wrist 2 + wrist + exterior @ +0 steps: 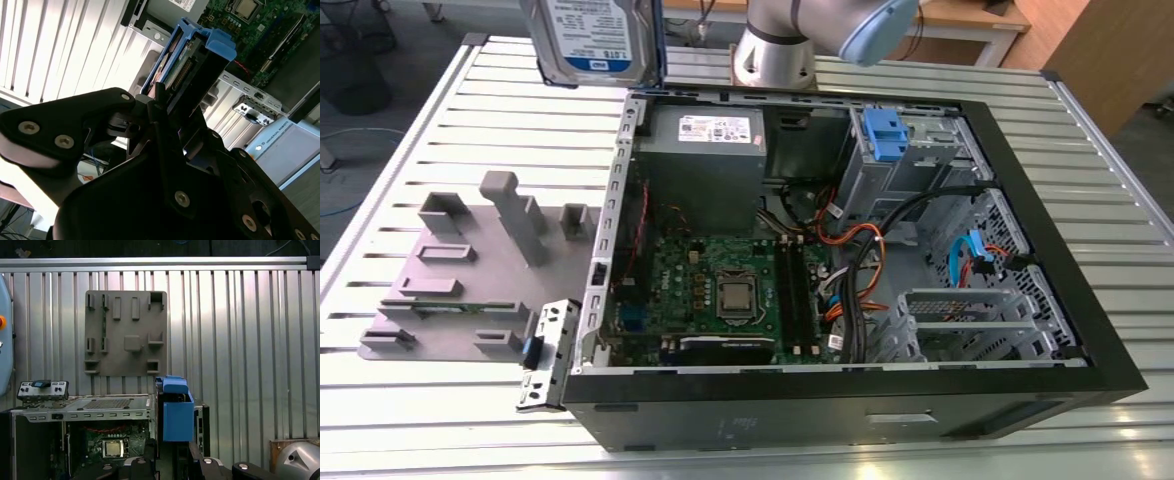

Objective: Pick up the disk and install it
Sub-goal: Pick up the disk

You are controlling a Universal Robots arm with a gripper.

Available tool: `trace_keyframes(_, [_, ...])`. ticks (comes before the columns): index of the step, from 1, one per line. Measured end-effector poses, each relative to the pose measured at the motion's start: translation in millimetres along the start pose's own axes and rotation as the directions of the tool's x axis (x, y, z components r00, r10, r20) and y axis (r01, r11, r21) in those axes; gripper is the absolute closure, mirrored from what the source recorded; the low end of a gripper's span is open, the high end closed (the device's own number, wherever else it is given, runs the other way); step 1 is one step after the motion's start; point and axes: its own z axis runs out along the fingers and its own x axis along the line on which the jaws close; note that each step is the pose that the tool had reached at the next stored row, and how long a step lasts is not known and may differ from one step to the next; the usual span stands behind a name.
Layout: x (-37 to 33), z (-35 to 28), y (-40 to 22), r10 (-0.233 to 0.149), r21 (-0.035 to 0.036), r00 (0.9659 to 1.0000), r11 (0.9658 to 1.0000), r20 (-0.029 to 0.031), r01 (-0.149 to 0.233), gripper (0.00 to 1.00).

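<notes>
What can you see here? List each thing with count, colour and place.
disk: one, silver with blue frame, held aloft.
computer case: one, black, open, on the table.
circuit board: one, green, inside the case.
power supply: one, grey, inside the case.
drive cage: one, grey, blue handle, inside the case.
holder plate: one, grey, beside the case.
table: one, silver, slatted.
arm: one, silver, beyond the case.
gripper: one, black, shut on the disk.

The disk (594, 35) is cut off by the exterior view's top edge, as is the arm (781, 50). In the second wrist view the black gripper (167, 107) hides the disk's near end.
</notes>
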Motion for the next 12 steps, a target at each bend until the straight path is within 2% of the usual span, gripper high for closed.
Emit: trace_keyframes(12, [-3.4,6.1,-35.5,0.000,-0.0022,1.0000,1.0000,0.0000,0.000,0.65])
